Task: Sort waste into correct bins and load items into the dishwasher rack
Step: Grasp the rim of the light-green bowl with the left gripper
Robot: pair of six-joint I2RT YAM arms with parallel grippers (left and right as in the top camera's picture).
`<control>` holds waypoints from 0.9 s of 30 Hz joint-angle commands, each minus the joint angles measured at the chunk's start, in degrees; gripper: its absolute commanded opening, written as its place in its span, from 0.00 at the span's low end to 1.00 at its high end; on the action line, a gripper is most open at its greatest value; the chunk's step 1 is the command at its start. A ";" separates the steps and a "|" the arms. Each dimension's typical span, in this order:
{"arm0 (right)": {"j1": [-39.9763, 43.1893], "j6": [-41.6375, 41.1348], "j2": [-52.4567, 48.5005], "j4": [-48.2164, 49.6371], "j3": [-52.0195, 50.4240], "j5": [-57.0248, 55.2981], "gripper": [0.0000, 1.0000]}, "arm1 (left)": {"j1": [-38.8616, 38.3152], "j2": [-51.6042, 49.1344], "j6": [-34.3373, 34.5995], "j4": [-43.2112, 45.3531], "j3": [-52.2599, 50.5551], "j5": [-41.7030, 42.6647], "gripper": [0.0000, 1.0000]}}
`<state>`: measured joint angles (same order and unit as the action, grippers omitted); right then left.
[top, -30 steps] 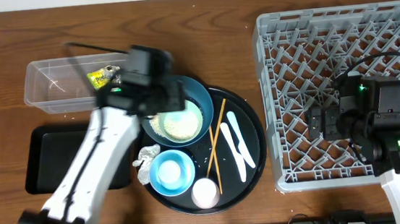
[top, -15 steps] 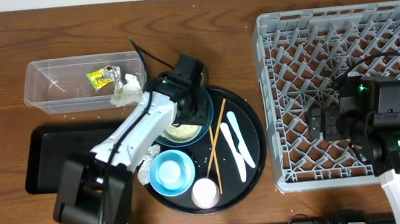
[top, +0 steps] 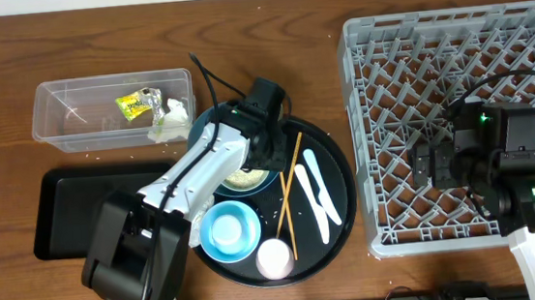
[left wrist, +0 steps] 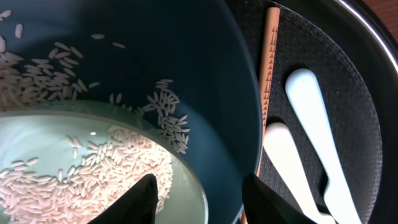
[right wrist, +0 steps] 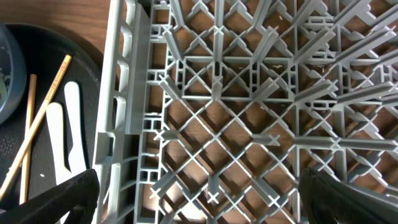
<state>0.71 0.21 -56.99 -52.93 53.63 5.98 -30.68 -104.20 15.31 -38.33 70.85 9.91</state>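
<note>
clear rectangular plastic tub: holds crinkled yellow-green wrapper | left gripper: spread, empty, over rice-filled pale green bowl in large blue bowl; should pinch rim, lift level | right gripper: spread, over grey pegged rack

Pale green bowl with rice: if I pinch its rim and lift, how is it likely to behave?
The pale green bowl looks rigid and glossy, so a rim pinch may slip. The loose rice inside would probably slide and spill if it tilts. It rests in the blue bowl, strewn with grains, so a nudge might make it skate.
</note>
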 commanded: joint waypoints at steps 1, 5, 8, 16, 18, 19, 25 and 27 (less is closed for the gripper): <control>-0.90 -0.57 0.09 -0.46 1.07 0.46 0.99 | -0.04 -0.74 2.34 0.00 -0.42 -4.24 0.45; -0.90 -0.59 0.09 -0.66 1.07 0.46 0.99 | -0.07 -1.70 3.06 0.24 -1.05 -5.66 0.46; -0.90 -0.57 0.09 -0.66 1.07 0.46 0.99 | -0.04 -2.25 3.06 0.28 -1.05 -5.70 0.46; -0.90 -0.59 0.09 -0.66 1.07 0.46 0.99 | -0.17 -2.99 3.04 0.92 -1.25 -5.70 0.37; -0.90 -0.59 0.09 -0.66 1.07 0.48 0.99 | -0.28 -2.99 3.04 0.94 -1.27 -5.75 0.35; -0.90 -0.59 0.09 -0.66 1.07 0.46 0.99 | -0.31 -2.99 3.04 1.07 -1.27 -5.75 0.31; -0.90 -0.59 0.09 -0.72 1.07 0.48 0.99 | -0.83 -3.02 3.04 1.36 -1.36 -6.75 0.19; -0.90 -0.59 0.09 -0.72 1.07 0.48 0.99 | -1.25 -3.04 3.04 1.38 -1.38 -7.74 0.19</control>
<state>0.71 0.21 -56.99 -53.39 53.63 5.98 -31.35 -106.45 18.22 -37.01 70.04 4.62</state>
